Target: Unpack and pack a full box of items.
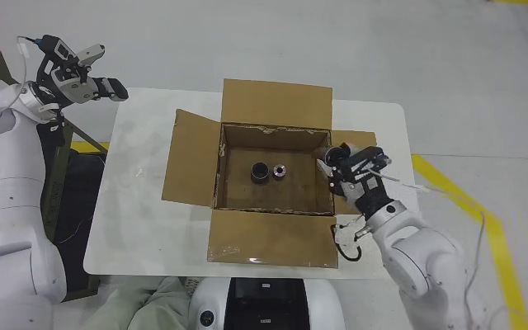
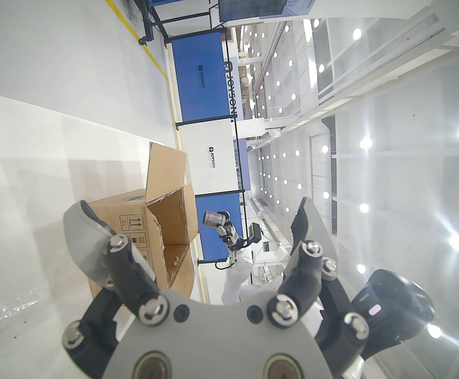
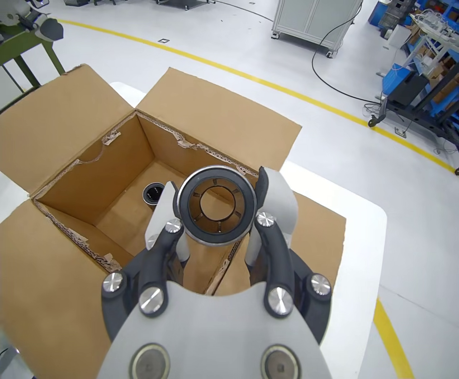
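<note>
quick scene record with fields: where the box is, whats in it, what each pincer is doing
box: cardboard box, flaps open, on the white table
inside box: dark cylinder and small ring, side by side on the box floor
right pincer: shut on a large ring, held over the box's side wall
left pincer: open, empty, out past the table's corner, away from the box

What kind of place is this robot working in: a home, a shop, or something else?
Most likely a factory hall or industrial test floor. This shows in the yellow lane lines painted on the pale floor, the blue partition panels and a wheeled metal cabinet.
</note>
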